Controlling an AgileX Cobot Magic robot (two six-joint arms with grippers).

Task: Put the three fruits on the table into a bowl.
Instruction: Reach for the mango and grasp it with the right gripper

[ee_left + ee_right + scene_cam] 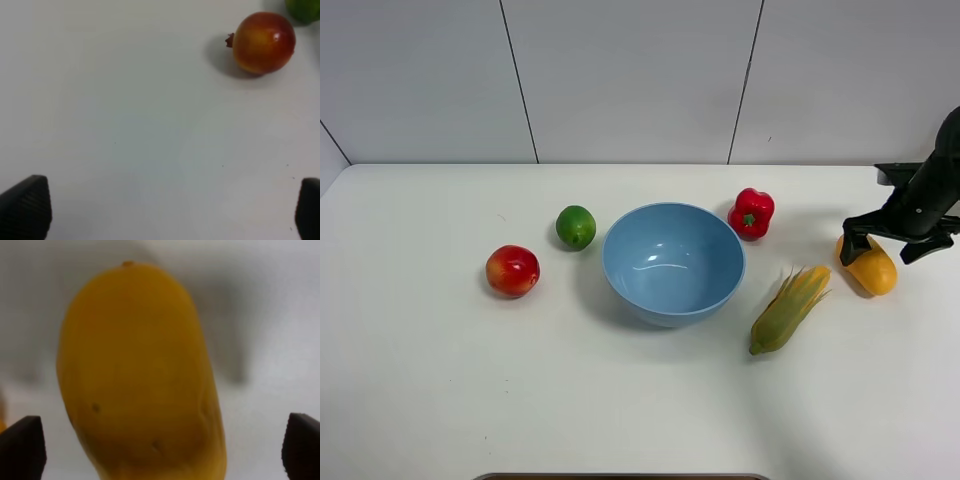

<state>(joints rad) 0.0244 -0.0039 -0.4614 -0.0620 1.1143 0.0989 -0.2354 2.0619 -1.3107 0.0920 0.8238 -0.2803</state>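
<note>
the step in hand looks like the pick of the mango (872, 270). it lies on the tabletop (470, 400) well to the right of the bowl (670, 300), just past the corn cob (788, 308). the right tool (888, 243) hangs directly over it, jaws spread wide and gripping nothing. in the right wrist view the fruit fills the gap, with a dark fingertip (20, 447) on either side, clear of the skin.

to do it well, i would lower until the fingertips sit at the fruit's widest part, not on its upper curve, since a smooth rounded skin may slip out of a high pinch. close across the short axis, as the jaws seem lined up now, and close gently so it does not roll. lift straight up before swinging left, high enough to clear the corn cob and the bowl's rim. keep off the red pepper (752, 213) beside the bowl's far right edge, and let go low over the bowl's middle.

the left tool (166, 209) is likewise open and empty over bare tabletop. the apple (263, 43) and lime (575, 226) wait left of the bowl, which holds nothing yet.
</note>
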